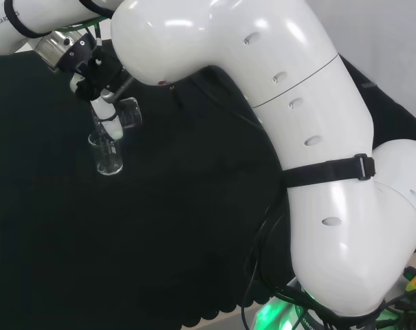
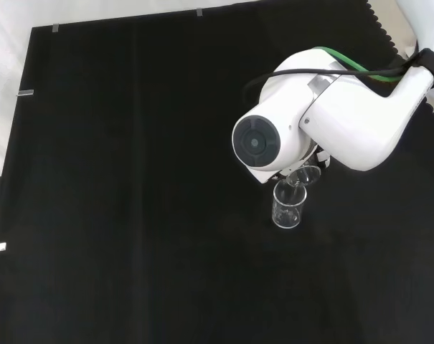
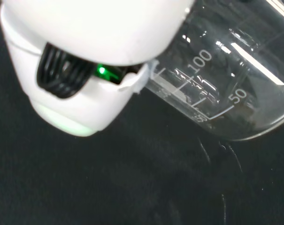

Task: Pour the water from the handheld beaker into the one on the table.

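- Handheld beaker (image 1: 128,113): clear glass, cylindrical, graduated, tipped sideways, grasped by the hand (image 1: 101,103).
- Table beaker (image 1: 108,155): clear, upright beneath it on black cloth (image 1: 159,227).
- Water level indiscernible.

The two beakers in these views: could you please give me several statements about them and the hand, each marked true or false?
1. The handheld beaker is tipped over on its side above the standing beaker. True.
2. The standing beaker lies toppled on the cloth. False: it stands upright, mouth up.
3. The hand is curled round the tipped beaker. True.
4. The cloth under the beakers is white. False: it is black.
5. In the front view the standing beaker sits at the far left edge of the cloth. False: it is right of centre, just below the arm's white link.
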